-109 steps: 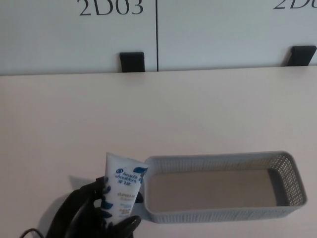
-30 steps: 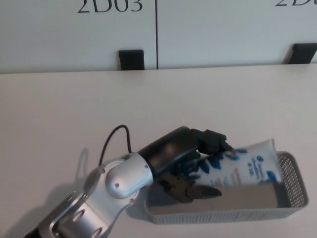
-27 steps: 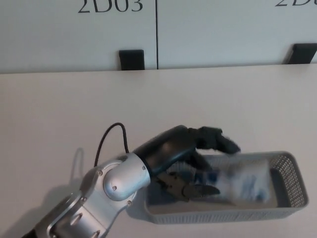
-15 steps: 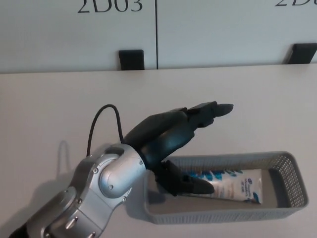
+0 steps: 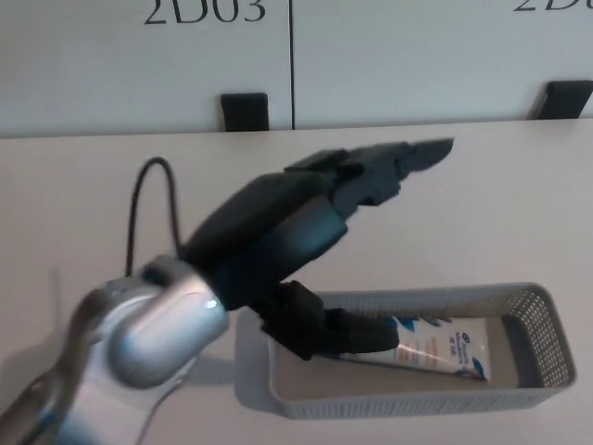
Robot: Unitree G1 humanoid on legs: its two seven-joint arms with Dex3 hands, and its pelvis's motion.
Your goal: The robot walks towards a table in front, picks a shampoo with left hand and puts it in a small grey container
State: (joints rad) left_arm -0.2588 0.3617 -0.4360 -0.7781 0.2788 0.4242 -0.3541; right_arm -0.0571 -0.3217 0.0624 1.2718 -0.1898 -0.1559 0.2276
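Hovering above the small grey container near the table front edge: left hand, fingers spread wide, thumb low, holding nothing. Lying flat along the container floor, toward its right end: shampoo. Looks light, soft-walled and glossy, likely to squash and slip. Best gripped gently across the middle, not by the flat tail.

The shampoo tube, white with blue leaf marks, lies flat on its side inside the grey container, lengthwise along the floor, its left end hidden. The container is a long, shallow, mesh-walled basket standing on the table.
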